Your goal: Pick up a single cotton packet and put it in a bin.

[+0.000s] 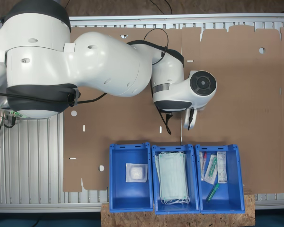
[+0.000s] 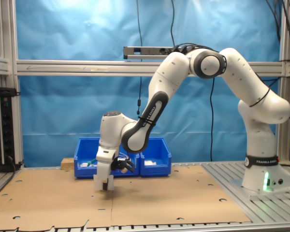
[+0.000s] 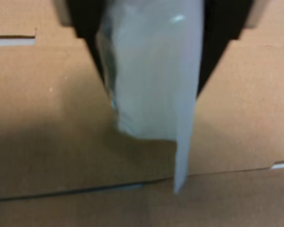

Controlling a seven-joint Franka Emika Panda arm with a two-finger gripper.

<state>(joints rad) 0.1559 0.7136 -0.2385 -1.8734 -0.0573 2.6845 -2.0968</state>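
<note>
In the wrist view my gripper [image 3: 152,66] is shut on a cotton packet [image 3: 154,104], a pale white packet that hangs down between the two dark fingers [image 3: 92,45] over brown cardboard. In the second exterior view the gripper [image 2: 106,185] points down, a little above the cardboard sheet [image 2: 150,198], in front of the blue bins. The bin [image 1: 115,182] holding a white square packet [image 1: 136,172] is the one at the first exterior view's left of the row of three. The arm's wrist [image 1: 180,90] is beyond the middle bin in the first exterior view.
The middle bin [image 1: 155,189] holds pale green face masks [image 1: 173,177]. The third bin [image 1: 234,189] holds syringes and slim packets. The bins stand on a chipboard strip [image 1: 248,213] at the table edge. The arm's base [image 2: 261,179] stands at the second exterior view's right.
</note>
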